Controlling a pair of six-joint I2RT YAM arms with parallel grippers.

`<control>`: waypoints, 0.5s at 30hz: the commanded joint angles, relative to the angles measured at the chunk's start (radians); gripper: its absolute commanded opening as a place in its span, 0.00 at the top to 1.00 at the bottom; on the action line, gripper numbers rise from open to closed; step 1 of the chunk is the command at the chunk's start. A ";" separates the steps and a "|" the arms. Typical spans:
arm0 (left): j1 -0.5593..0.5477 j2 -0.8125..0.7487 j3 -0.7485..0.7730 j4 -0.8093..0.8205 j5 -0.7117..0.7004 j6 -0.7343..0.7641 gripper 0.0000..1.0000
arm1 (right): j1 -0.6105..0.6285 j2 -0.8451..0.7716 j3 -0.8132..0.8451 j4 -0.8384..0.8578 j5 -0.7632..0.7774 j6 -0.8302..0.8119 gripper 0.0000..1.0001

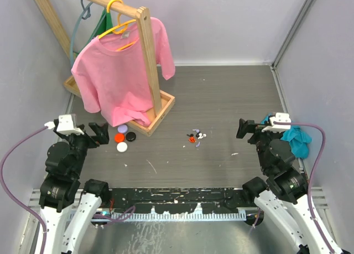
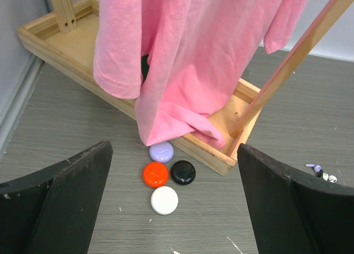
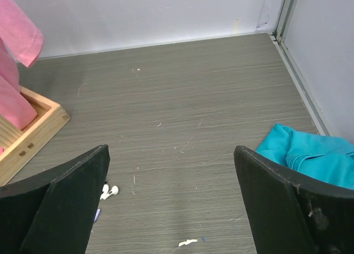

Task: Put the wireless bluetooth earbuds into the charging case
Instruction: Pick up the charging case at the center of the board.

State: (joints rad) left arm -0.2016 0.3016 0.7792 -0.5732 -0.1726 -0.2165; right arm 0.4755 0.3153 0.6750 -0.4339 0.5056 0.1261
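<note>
The wireless bluetooth earbuds [image 1: 195, 136] lie in a small loose cluster of black, orange-red, white and purple pieces at the middle of the grey table. A white pair [image 3: 109, 191] shows beside my right gripper's left finger. Several round charging cases lie shut by the wooden tray's corner: purple [image 2: 161, 151], orange [image 2: 155, 174], black [image 2: 183, 172] and white [image 2: 165, 200]. My left gripper [image 1: 98, 132] hangs open left of the cases, pointing at them, with nothing between its fingers. My right gripper [image 1: 246, 128] is open and empty, right of the earbuds.
A wooden clothes rack [image 1: 149, 55] with a pink T-shirt [image 1: 119, 71] on a yellow hanger stands in a wooden tray [image 1: 160, 113] at the back left. A teal cloth [image 1: 296, 139] lies by the right wall. Walls close in the table on three sides.
</note>
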 commanded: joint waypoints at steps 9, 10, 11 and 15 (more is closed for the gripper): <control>0.001 0.022 0.008 0.028 -0.076 -0.096 0.02 | -0.005 -0.013 0.019 0.046 0.000 0.004 0.00; 0.001 0.031 0.016 0.020 -0.070 -0.097 0.02 | -0.004 -0.014 0.018 0.046 0.000 0.005 0.00; 0.001 0.042 0.025 0.011 -0.070 -0.102 0.02 | -0.004 -0.015 0.018 0.046 0.000 0.006 0.00; 0.001 0.121 0.063 -0.074 -0.111 -0.182 0.02 | -0.005 -0.017 0.020 0.043 -0.018 0.013 0.00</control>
State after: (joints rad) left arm -0.2016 0.3542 0.7826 -0.6056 -0.2359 -0.3176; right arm 0.4747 0.3073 0.6750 -0.4339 0.5034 0.1314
